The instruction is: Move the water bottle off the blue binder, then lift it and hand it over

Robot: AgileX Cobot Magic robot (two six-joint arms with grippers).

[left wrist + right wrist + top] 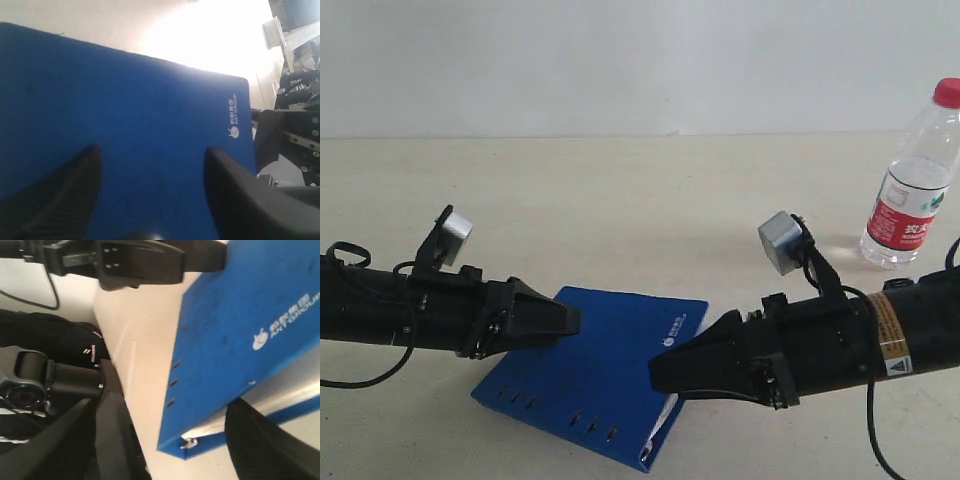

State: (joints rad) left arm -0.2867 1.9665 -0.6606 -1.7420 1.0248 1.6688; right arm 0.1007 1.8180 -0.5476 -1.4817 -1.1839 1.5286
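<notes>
water bottle (910, 190): stands upright on the table (620, 190), well apart from the blue binder (605, 375), at its 2 o'clock. you see the left gripper (572, 320) over the binder's 10 o'clock edge, jaws spread, empty. the right gripper (658, 372) sits at its 3 o'clock edge, jaws likewise spread.

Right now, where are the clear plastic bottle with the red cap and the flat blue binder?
clear plastic water bottle with red cap (903, 213), exterior view, on its red-and-white label.
flat blue binder (600, 370), exterior view, on its bare cover.
</notes>
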